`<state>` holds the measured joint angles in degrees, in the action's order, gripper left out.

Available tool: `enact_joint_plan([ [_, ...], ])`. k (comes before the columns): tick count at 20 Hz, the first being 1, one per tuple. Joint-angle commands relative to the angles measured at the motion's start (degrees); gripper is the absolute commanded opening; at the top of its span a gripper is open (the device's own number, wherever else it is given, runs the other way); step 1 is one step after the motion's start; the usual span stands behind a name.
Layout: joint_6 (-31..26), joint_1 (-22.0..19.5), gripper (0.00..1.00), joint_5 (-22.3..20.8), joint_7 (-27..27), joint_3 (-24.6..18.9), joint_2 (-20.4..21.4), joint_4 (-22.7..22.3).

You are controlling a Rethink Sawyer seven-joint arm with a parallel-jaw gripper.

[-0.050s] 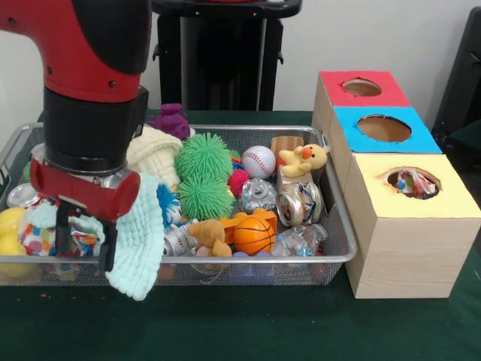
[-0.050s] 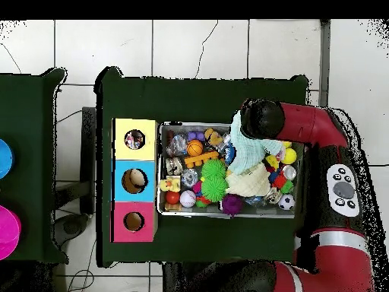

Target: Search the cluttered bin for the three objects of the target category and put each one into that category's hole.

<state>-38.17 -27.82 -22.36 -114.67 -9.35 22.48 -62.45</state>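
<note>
Front view:
Claw (image 1: 86, 244): my fingers hang over the bin's (image 1: 342, 259) end away from the boxes, pinching a pale mint cloth (image 1: 139, 241).
Cloth: lying on the clutter, draped down past the bin's near rim.
Green balls (image 1: 204, 177): just beside my claw, toward the boxes.
Yellow box (image 1: 409, 226): right against the bin's far end; something patterned fills its hole.

Overhead view:
Cloth (image 2: 245, 148): spread under my wrist, over the bin (image 2: 228, 215).
Boxes: yellow (image 2: 135, 140), blue (image 2: 134, 181), red (image 2: 134, 221), touching the bin's far end.
</note>
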Motion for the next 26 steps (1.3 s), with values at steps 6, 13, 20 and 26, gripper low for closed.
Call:
enact_joint_plan([
  [6, -7.9, -0.2, 1.00, -1.8, 11.5, -3.7, -3.2, -6.4],
  [13, -9.0, 0.2, 1.00, -1.6, 11.8, -3.8, -0.8, -6.7],
  [20, -9.8, 0.1, 1.00, -1.9, 12.1, -3.4, 2.5, -8.9],
  [26, -8.2, -0.7, 1.00, -2.6, 11.8, -3.7, 1.5, -8.8],
])
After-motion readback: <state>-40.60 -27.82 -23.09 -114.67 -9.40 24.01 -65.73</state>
